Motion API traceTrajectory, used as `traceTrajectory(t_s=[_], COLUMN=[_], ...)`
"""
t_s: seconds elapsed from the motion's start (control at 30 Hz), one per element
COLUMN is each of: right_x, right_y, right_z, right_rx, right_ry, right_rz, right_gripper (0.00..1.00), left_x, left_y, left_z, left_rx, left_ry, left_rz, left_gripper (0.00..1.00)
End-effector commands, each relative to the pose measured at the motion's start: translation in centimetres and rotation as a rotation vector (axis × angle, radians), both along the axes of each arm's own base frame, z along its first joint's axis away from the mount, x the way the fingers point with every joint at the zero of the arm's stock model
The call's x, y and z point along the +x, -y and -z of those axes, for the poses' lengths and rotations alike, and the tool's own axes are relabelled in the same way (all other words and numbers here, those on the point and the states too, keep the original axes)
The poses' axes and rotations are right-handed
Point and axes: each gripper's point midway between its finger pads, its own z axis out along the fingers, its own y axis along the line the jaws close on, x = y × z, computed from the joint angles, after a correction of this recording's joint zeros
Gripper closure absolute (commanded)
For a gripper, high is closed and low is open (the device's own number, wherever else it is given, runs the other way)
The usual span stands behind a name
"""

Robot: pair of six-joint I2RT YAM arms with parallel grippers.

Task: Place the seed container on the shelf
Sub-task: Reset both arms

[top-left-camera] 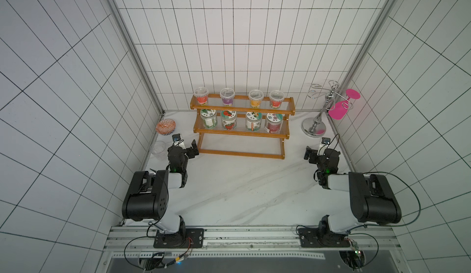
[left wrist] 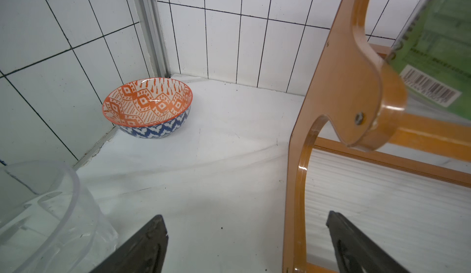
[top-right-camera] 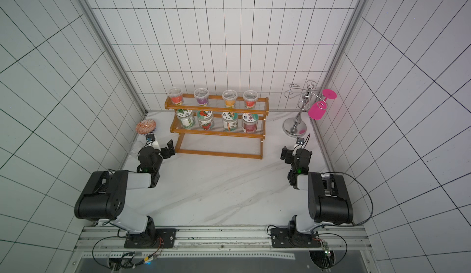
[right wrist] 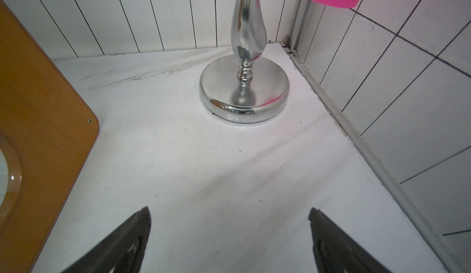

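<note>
walls [top-left-camera: 229, 42]: white tile, dark grid lines | tabletop [top-left-camera: 242, 187]: white marble, grey veins | corner posts [top-left-camera: 131, 45]: aluminium

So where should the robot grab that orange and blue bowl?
Probably the rim, from above, one finger inside and one outside. The bowl sits upright with its open side up, and its walls flare out, so a squeeze around them could slip. The open left gripper is nearest.

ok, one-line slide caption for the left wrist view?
Open, empty left gripper by the shelf; patterned bowl in the wall corner, clear cup close by.
</note>
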Motion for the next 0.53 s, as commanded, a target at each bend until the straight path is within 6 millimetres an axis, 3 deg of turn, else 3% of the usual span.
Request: traceTrajectory(t_s=[0.0,0.5], right_x=[0.58,0.58], right_y=[0.48,0.50], right_z=[-0.26,-0.32], right_rx=[0.007,0.006], right_ry=[-0.001,0.000], right_rz=[0.018,0.019], right_gripper=[0.01,0.01], left_x=[0.02,0.04], left_y=[0.01,0.03], left_z=[-0.14,-0.17], left_rx=[0.012,0.012], left_ry=[-0.015,-0.012], left_rz=[0.001,0.001], left_gripper=[0.02,0.02])
